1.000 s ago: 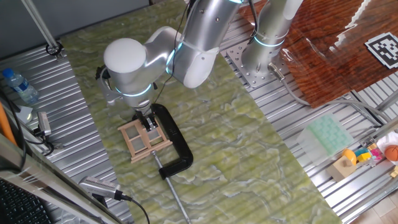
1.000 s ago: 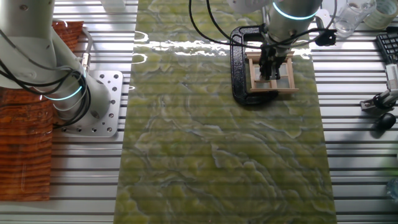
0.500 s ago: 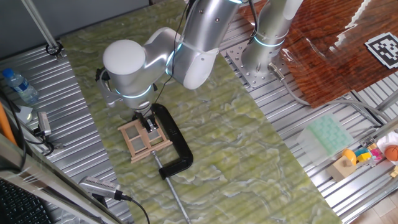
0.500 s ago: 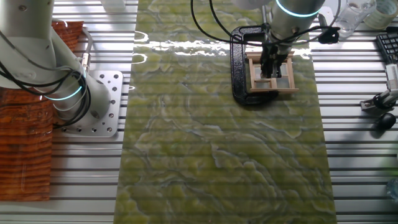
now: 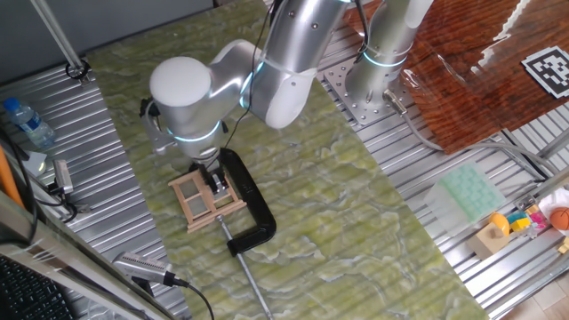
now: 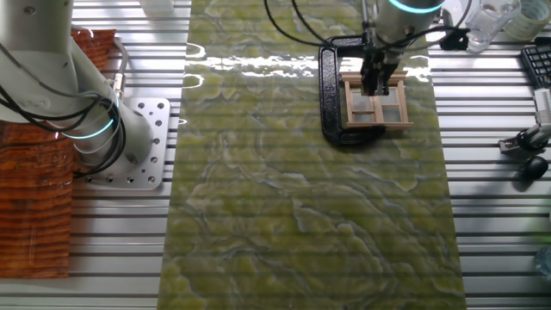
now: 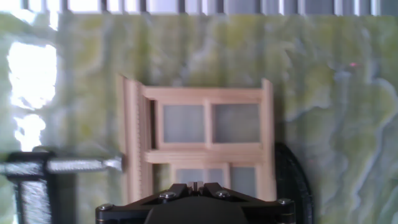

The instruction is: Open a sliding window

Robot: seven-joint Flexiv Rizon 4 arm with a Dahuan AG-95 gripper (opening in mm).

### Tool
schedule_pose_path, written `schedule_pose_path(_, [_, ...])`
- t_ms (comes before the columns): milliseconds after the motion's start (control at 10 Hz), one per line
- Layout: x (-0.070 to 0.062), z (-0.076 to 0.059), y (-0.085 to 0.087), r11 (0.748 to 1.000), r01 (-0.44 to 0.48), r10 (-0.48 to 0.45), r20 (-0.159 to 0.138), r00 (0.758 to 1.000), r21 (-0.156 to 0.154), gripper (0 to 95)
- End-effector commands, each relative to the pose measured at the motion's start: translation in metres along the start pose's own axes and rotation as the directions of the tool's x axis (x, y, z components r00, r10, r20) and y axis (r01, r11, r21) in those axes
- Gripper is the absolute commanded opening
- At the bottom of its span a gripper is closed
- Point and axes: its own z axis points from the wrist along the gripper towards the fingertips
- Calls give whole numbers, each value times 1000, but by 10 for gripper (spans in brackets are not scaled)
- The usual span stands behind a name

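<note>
Stretching diagonally across one fixed view, a green marbled mat (image 5: 356, 231) covers the ribbed metal table (image 5: 98, 124), while the silver robot arm (image 5: 267, 62) bends down from the top centre toward the left-middle of the frame. Below its rounded wrist, the gripper (image 5: 215, 180) points straight down onto the sliding window (image 5: 203, 197), a light-tan wooden frame with crossbars lying flat on the mat, left of centre. A black C-clamp (image 5: 249, 206) curves around the window's right side, its screw rod running toward the bottom edge. In the other fixed view the same window (image 6: 379, 108) sits in the upper right, with the clamp (image 6: 331, 95) wrapping its left side and the gripper (image 6: 376, 79) over the upper half of the frame. The hand view shows the window (image 7: 199, 143) at centre, two panes clear above and two partly hidden behind the gripper's dark body (image 7: 196, 202) at the bottom edge; the clamp's screw tip (image 7: 81, 165) presses the frame's left post. The fingertips appear drawn close together there, though whether they pinch anything cannot be told. A plastic bottle (image 5: 25, 123) lies at far left.
</note>
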Motion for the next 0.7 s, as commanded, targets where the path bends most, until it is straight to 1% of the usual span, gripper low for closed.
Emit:
schedule_pose_path(100, [0, 1, 3, 1000, -5, 5, 3, 1000, -9, 0])
schedule_pose_path(500, [0, 4, 6, 1000, -10, 10, 5, 1000, -26, 0])
schedule_pose_path(600, [-1, 4, 8, 999, -28, 28, 3, 1000, -29, 0])
schedule_pose_path(700, [-2, 5, 9, 999, -35, 35, 2, 999, -24, 0])
